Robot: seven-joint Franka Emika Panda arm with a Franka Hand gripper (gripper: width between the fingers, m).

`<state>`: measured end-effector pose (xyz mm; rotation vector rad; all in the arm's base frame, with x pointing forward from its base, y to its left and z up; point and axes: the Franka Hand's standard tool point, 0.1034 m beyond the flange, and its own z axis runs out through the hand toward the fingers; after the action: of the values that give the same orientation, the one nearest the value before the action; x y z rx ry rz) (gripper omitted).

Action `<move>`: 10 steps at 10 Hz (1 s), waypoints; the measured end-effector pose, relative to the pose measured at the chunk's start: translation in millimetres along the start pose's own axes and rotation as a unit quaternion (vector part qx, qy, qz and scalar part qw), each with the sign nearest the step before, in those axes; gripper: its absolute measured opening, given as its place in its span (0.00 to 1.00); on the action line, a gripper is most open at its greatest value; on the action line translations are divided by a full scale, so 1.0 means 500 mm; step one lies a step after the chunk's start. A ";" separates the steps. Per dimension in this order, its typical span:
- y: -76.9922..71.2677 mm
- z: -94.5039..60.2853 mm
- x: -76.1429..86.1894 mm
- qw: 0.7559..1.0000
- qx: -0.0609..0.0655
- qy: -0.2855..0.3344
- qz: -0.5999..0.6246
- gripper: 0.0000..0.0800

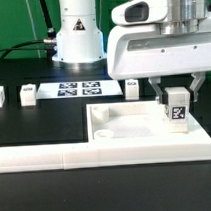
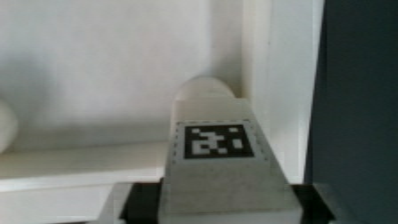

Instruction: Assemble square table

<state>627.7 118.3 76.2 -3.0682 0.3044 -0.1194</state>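
**Leg pinched at the tray's right corner**

The leg (image 1: 177,109) stands upright, tag forward, at the exterior view's right, over the tabletop (image 1: 129,122) by its right rim (likely so that it can be seated there). The gripper (image 1: 177,98) pinches its sides. No other loose part shows in the tray. Spare legs (image 1: 28,94) sit upper left, beside the marker board (image 1: 78,90).
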 end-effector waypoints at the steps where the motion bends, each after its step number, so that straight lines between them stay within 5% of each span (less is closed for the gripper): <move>1: 0.000 0.000 -0.002 0.997 -0.003 0.001 0.071 0.36; 4: 0.000 0.002 -0.005 0.970 -0.005 0.002 0.245 0.36; 10: -0.004 0.006 -0.007 0.842 0.009 -0.014 0.539 0.36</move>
<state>625.0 120.9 73.3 -2.3816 1.8772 -0.0148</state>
